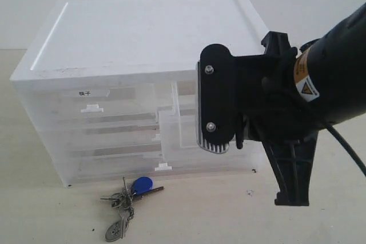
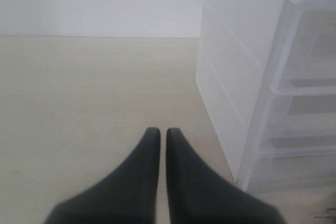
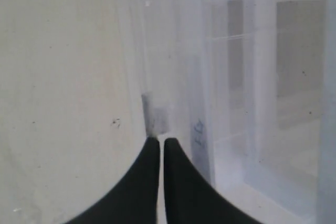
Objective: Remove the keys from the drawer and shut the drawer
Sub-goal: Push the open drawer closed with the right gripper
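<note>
The keys (image 1: 130,198) lie on the table in front of the cabinet, with the blue fob (image 1: 141,185) uppermost and the oval silver tag (image 1: 116,230) nearest the front edge. The drawer (image 1: 178,132) stands pulled out part way from the cabinet's right half, and my right arm covers much of it. In the right wrist view, my right gripper (image 3: 161,139) is shut, its tips right at the drawer's small white tab handle (image 3: 155,119), beside the strip with the faint mark (image 3: 198,132). My left gripper (image 2: 159,129) is shut on nothing, well above bare table left of the cabinet.
The translucent white cabinet (image 1: 143,32) holds several drawers, one bearing a black-lettered label (image 1: 86,92). Its side wall (image 2: 236,77) stands close to my left gripper. My right arm's black camera mount (image 1: 214,107) blocks the cabinet's right front.
</note>
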Available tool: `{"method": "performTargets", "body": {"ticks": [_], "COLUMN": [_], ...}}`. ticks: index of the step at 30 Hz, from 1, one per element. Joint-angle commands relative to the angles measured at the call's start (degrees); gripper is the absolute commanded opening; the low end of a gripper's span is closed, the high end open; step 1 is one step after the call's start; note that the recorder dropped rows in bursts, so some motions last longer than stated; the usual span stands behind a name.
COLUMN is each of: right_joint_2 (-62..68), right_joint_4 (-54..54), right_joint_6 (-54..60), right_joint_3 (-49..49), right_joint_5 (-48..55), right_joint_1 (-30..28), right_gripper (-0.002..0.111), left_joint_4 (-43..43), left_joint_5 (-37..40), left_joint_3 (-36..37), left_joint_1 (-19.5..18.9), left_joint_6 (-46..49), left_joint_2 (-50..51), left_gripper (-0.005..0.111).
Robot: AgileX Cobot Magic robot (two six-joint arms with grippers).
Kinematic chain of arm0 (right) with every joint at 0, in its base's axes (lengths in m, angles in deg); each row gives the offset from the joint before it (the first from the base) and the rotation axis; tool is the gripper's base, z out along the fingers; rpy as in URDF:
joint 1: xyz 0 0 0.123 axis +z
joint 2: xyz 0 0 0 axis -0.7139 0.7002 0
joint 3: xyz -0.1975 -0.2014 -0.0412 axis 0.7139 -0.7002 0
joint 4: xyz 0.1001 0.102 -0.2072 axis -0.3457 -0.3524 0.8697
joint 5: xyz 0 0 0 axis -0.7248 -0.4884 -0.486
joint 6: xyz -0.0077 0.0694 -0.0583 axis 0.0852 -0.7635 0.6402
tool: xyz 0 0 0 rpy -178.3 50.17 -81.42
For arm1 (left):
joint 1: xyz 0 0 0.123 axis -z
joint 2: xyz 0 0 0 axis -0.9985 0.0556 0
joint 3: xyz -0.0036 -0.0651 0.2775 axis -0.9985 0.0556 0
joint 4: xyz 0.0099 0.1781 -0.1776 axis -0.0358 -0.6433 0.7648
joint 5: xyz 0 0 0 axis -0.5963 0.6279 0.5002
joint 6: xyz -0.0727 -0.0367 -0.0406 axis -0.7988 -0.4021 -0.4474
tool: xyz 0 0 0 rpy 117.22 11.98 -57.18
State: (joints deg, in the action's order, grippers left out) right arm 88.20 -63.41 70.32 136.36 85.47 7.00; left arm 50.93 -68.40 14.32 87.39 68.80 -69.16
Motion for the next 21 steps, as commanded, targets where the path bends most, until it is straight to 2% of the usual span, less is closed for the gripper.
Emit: {"method": "performTargets", "body": {"ticks": [1, 14, 21], "right_joint_2": [-0.05, 4.66, 4.64], "right_joint_4": [4.53, 21.25, 26.87], "right_joint_6": [-2.36, -16.77, -22.98], "right_joint_3": [-0.18, -1.24, -1.24], "right_joint_5": [-5.26, -6.88, -12.59], "right_joint_1": [0.01, 0.01, 0.01], "right_gripper": [0.000, 0.000, 0.000], "left_joint_4": [0.00, 0.00, 0.00], "left_joint_5": [-0.66, -0.66, -0.66], "left_joint_3": [-0.22, -0.22, -0.22], "left_joint_1": [-0.01, -0.01, -0.01], "left_joint_6": [0.19, 0.19, 0.19], "left_joint_2": [0.18, 0.18, 0.18], "left_gripper": [0.005, 0.005, 0.005]}}
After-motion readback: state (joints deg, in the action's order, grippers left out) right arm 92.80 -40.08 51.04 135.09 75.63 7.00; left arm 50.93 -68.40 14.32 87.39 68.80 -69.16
